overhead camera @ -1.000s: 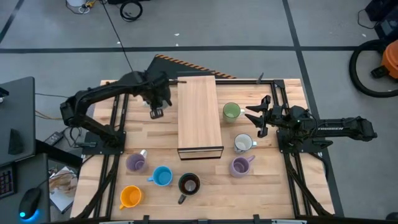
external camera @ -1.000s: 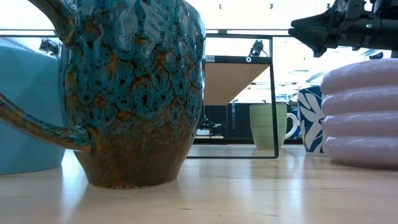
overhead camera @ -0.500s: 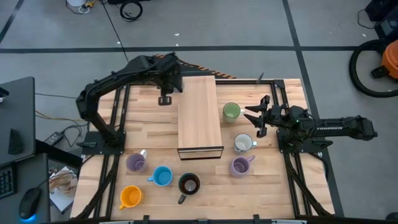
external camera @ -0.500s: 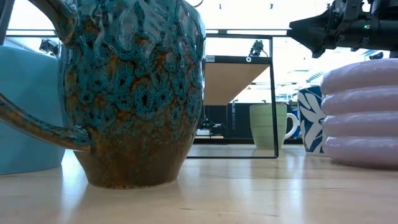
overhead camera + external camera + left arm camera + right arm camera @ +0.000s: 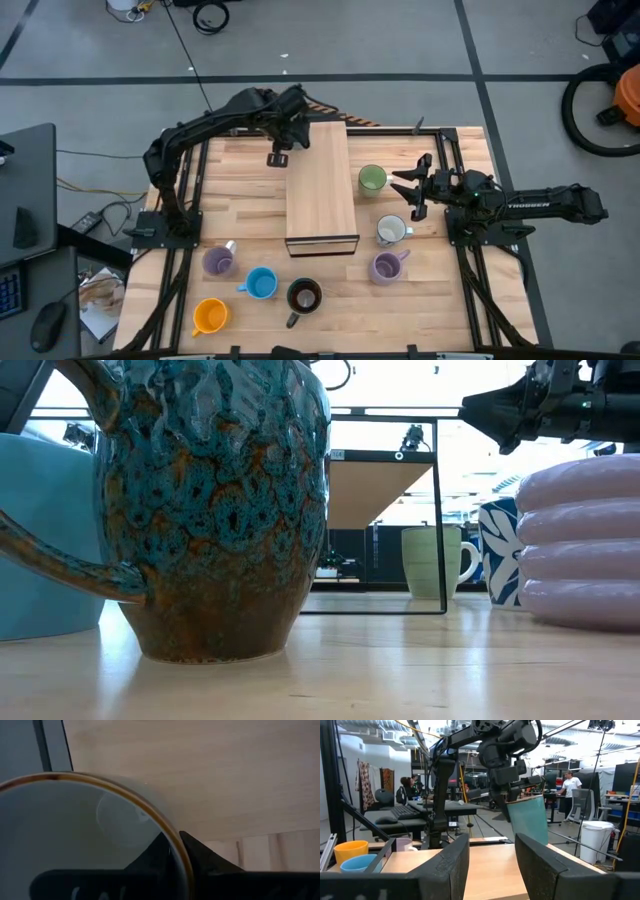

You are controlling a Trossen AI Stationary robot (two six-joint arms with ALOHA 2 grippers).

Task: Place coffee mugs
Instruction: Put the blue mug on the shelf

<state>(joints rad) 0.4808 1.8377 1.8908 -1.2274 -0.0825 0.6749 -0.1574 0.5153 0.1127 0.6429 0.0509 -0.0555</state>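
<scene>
My left gripper (image 5: pixel 277 155) hangs above the table by the far left corner of the long wooden board (image 5: pixel 320 185), shut on the teal mug with a brown rim (image 5: pixel 527 822). My right gripper (image 5: pixel 405 190) is open and hovers between the green mug (image 5: pixel 372 180) and the patterned white mug (image 5: pixel 390 231), touching neither. Both stand on their bases right of the board, as does a lilac mug (image 5: pixel 385 266). Along the near edge stand a second lilac mug (image 5: pixel 218 262), the light blue one (image 5: pixel 261 284), the dark one (image 5: pixel 303 296) and the orange one (image 5: pixel 209 316). My left gripper holds the teal mug by its rim (image 5: pixel 167 837), one finger (image 5: pixel 150 857) inside the mug and one (image 5: pixel 205 857) outside its wall. The fingers come from above, pointing down. The mug hangs below them, lifted clear and slightly tilted (image 5: pixel 527 822).
The board sits on a thin black frame (image 5: pixel 385 510) in the middle of the table, raised above the top. Black arm mounts (image 5: pixel 185 200) run along both table sides. Bare wood lies left of the board (image 5: pixel 240 210). People and desks show in the room beyond (image 5: pixel 570 782).
My left arm has carried the teal mug, lifted clear, from left of the board toward the table's far edge and to the right, up to the board's far left corner. It has stayed shut on the mug.
</scene>
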